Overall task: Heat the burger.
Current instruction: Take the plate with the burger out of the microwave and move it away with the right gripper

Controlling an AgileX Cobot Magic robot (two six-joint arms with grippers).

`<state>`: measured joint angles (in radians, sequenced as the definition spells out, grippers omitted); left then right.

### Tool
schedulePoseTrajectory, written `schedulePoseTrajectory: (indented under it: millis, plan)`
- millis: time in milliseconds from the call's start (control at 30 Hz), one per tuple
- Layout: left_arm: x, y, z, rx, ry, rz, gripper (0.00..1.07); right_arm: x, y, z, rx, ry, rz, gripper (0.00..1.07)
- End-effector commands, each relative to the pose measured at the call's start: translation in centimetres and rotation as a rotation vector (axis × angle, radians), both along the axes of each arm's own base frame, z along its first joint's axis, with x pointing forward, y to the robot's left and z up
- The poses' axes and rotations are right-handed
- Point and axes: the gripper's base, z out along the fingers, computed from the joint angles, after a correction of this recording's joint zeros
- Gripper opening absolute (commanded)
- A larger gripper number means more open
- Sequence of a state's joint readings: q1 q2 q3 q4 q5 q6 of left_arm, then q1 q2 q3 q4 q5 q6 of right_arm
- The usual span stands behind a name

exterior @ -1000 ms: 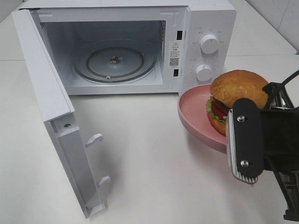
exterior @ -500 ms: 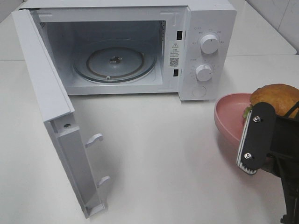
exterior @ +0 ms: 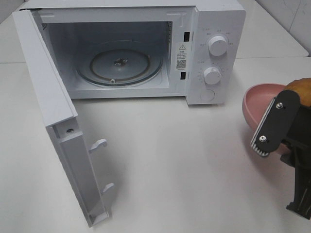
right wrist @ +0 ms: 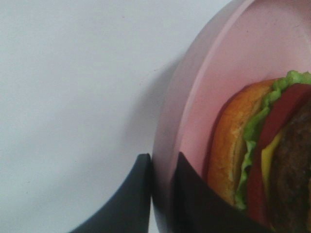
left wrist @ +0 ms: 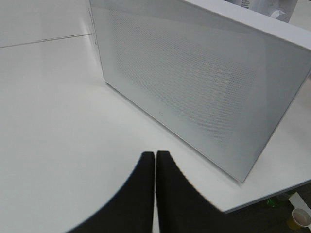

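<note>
The burger lies on a pink plate at the far right edge of the high view, mostly cut off by the frame. My right gripper is shut on the plate's rim and holds it tilted above the table. In the right wrist view the two dark fingers pinch the plate rim, with the burger just inside it showing bun, lettuce, tomato, cheese and patty. My left gripper is shut on nothing, beside the open door's outer face.
The white microwave stands at the back with its door swung open toward the front left. Its glass turntable is bare. White tabletop stretches between the door and the plate.
My right gripper has carried the plate and burger to the right, away from the microwave's control panel, until they sit partly out of the high view. The microwave has not moved.
</note>
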<state>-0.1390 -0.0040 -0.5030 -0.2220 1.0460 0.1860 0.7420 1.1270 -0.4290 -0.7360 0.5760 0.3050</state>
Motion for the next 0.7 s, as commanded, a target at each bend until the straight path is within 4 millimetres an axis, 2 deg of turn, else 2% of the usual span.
schedulePoseTrajectory:
  millis: [33, 100, 300, 367, 400, 467, 533, 567, 667, 700]
  plan:
    - [-0.2, 0.0, 0.0, -0.007, -0.022, -0.003, 0.00, 0.7, -1.0, 0.4, -0.016, -0.048, -0.024, 0.01]
    - [-0.2, 0.0, 0.0, -0.007, -0.022, -0.003, 0.00, 1.5, -1.7, 0.6, 0.014, -0.074, -0.051, 0.01]
    - [-0.2, 0.0, 0.0, -0.007, -0.022, -0.003, 0.00, 2.2, -1.8, 0.0, 0.007, -0.058, -0.043, 0.01]
    - [-0.2, 0.0, 0.0, -0.007, -0.022, -0.003, 0.00, 2.5, -1.6, -1.2, -0.048, 0.003, -0.027, 0.01]
    - [-0.2, 0.0, 0.0, -0.007, -0.022, -0.003, 0.00, 2.5, -1.6, -1.2, -0.048, 0.003, -0.027, 0.01]
    - [-0.2, 0.0, 0.0, -0.007, -0.022, -0.003, 0.00, 3.7, -0.9, -2.2, -0.082, 0.054, -0.029, 0.02]
    - [-0.2, 0.0, 0.0, -0.007, -0.022, -0.003, 0.00, 4.2, -0.6, -2.4, -0.086, 0.062, -0.030, 0.02]
    - [-0.2, 0.0, 0.0, -0.007, -0.022, -0.003, 0.00, 5.1, 0.0, -2.7, -0.102, 0.073, -0.023, 0.02]
    - [-0.2, 0.0, 0.0, -0.007, -0.022, -0.003, 0.00, 5.7, 0.3, -2.7, -0.108, 0.072, -0.024, 0.02]
    - [-0.2, 0.0, 0.0, -0.007, -0.022, -0.003, 0.00, 6.6, 0.8, -3.2, -0.125, 0.089, -0.029, 0.02]
